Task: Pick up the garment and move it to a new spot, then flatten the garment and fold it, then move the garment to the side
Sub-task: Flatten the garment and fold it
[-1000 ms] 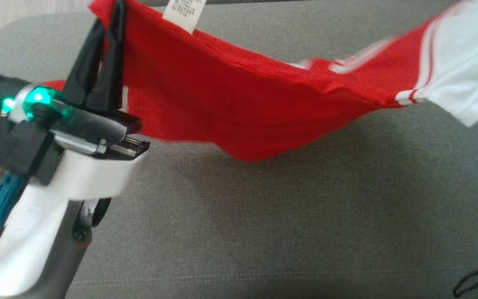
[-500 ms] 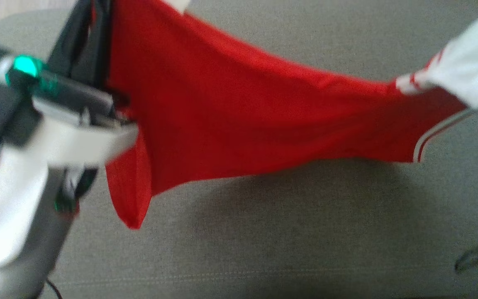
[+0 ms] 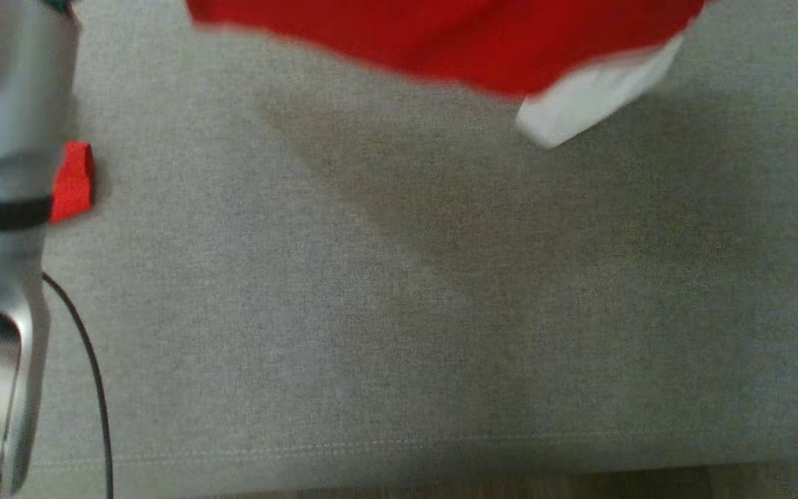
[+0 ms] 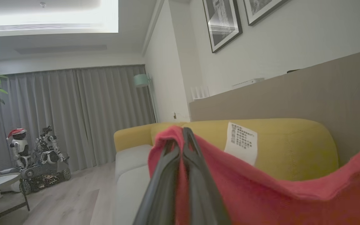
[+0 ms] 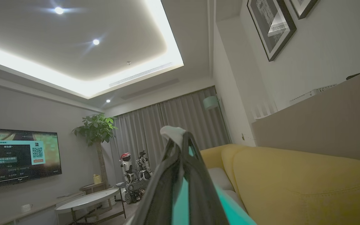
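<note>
My left gripper [image 4: 180, 140] is clenched on a fold of the red jersey garment with white sleeves [image 4: 292, 200], close to its white printed care label [image 4: 241, 142]. My right gripper [image 5: 180, 140] pinches a white bit of that garment at its fingertips. The cloth hangs above the grey woven seat cushion [image 3: 371, 312], one white sleeve dangling.

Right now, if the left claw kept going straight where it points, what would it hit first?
The left claw would probably meet the yellow sofa back first, beyond the red garment it grips; depth unclear.
</note>
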Controlling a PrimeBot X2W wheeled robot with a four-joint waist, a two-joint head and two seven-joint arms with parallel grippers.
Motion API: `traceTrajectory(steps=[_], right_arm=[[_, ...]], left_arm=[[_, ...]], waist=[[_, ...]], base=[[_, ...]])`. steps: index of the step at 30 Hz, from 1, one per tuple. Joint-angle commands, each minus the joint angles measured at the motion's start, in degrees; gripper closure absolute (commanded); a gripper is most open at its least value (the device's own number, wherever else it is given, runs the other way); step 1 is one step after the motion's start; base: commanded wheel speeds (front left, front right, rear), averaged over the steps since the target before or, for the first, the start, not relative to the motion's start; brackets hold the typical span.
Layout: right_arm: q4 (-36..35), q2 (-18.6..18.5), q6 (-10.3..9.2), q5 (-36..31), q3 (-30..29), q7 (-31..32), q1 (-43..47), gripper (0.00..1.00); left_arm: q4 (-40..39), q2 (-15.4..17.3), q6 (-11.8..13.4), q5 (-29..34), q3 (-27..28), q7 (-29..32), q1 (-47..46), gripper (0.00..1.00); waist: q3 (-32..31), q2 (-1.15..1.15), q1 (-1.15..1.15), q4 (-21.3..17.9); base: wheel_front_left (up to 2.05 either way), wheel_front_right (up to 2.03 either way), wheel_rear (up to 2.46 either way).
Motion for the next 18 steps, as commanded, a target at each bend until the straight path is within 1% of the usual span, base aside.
traceTrajectory(steps=[1,5,9,14,18], right_arm=[[2.1,1.4,0.39,0.4,1.4,-2.7,-4.5,1.00],[13.8,2.2,0.39,1.7,4.0,-10.1,-12.2,1.00],[22.9,2.3,0.39,1.8,8.8,-12.6,-15.3,1.00],[33.3,2.4,0.39,2.4,15.1,-13.0,-13.8,1.00],[38.7,2.1,0.39,3.6,19.7,-13.1,-9.9,1.00]], left_arm=[[0.7,1.4,-0.4,0.4,2.5,-0.2,-4.6,1.00],[6.8,0.4,-0.9,1.5,5.0,-0.2,-9.7,1.00],[12.5,-0.7,-1.3,2.3,6.4,-0.2,-11.3,1.00],[20.6,-2.2,-2.0,1.7,6.6,-0.3,-8.5,1.00],[26.6,-3.8,-2.3,-0.8,7.1,-0.3,-4.4,1.00]], waist=[[1.0,0.00,0.00,-0.2],[2.6,0.00,0.00,-0.3],[4.7,0.00,0.00,-0.1],[7.0,0.00,0.00,0.0],[8.3,0.00,0.00,0.2]], base=[[0.00,0.00,0.00],[0.00,0.00,0.00],[0.00,0.00,0.00],[0.00,0.00,0.00],[0.00,0.00,0.00]])
